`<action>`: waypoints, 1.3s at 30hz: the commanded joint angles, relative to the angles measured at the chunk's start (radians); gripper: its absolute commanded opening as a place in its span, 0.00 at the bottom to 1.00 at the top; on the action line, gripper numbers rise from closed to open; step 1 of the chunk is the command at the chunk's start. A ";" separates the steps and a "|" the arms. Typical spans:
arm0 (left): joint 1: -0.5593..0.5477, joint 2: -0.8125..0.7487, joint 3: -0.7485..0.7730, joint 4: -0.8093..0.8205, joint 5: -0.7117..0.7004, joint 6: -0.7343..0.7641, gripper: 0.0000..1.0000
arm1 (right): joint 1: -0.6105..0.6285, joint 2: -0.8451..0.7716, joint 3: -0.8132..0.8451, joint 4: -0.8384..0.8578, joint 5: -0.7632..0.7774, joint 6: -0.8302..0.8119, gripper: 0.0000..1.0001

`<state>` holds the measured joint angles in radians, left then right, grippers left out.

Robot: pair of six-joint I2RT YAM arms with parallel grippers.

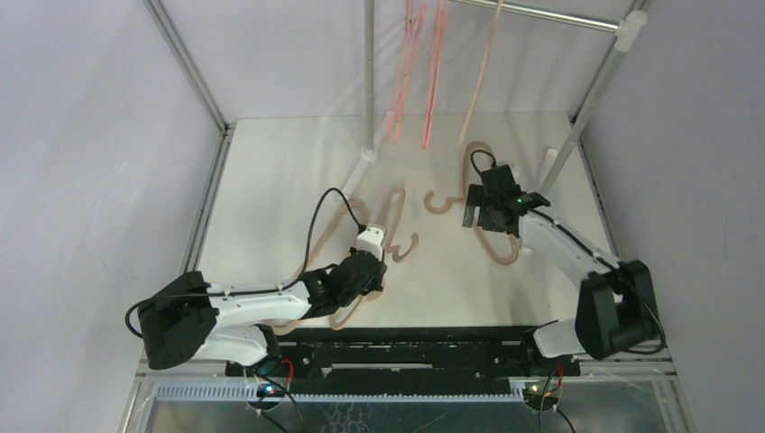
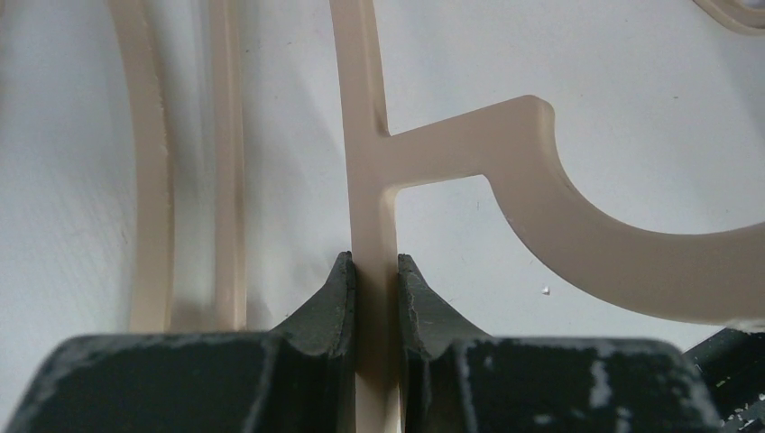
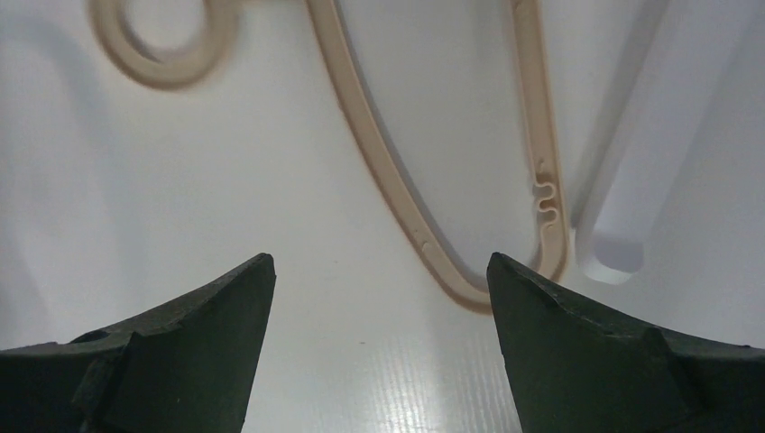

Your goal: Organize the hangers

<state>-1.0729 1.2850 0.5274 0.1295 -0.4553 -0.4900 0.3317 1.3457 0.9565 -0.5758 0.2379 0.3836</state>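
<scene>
Grip of the left end effector (image 2: 374,293) decides the next move: its jaws are narrow, closed on the thin bar of a beige hanger (image 2: 469,135) low at the worktop (image 2: 631,72). The bar runs straight ahead from the fingers, and the hook branches to the right. The rail (image 1: 550,13), where pink hangers (image 1: 406,63) hang, is far ahead and above, so I judge the hook must be lifted and turned toward it. The right end effector (image 3: 379,262) is wide and holds nothing. A second beige hanger (image 3: 397,194) lies just ahead of it, long axis pointing away.
</scene>
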 commanded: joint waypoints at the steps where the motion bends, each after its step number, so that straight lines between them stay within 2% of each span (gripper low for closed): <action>1: 0.005 -0.002 0.048 0.053 0.012 0.010 0.00 | -0.009 0.109 0.058 -0.005 -0.048 -0.062 0.94; 14: 0.015 0.007 0.039 0.059 0.010 0.015 0.00 | -0.055 0.343 0.142 0.063 -0.085 -0.110 0.87; 24: 0.039 0.012 0.030 0.063 0.022 0.013 0.00 | -0.056 0.431 0.151 0.070 -0.100 -0.115 0.73; 28: 0.042 0.016 0.030 0.065 0.023 0.013 0.00 | -0.040 0.459 0.150 0.040 -0.058 -0.105 0.62; 32: 0.046 0.015 0.026 0.068 0.027 0.009 0.00 | 0.002 0.477 0.147 0.012 0.056 -0.056 0.47; 38: 0.047 0.006 0.017 0.068 0.029 0.006 0.00 | 0.044 0.474 0.140 -0.005 0.072 -0.019 0.02; 39: 0.049 0.003 0.014 0.068 0.029 0.005 0.00 | 0.050 0.469 0.136 -0.006 0.070 -0.016 0.00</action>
<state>-1.0325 1.2964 0.5274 0.1539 -0.4324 -0.4889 0.3653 1.7966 1.1019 -0.5320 0.2790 0.3290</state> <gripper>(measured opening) 0.171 0.086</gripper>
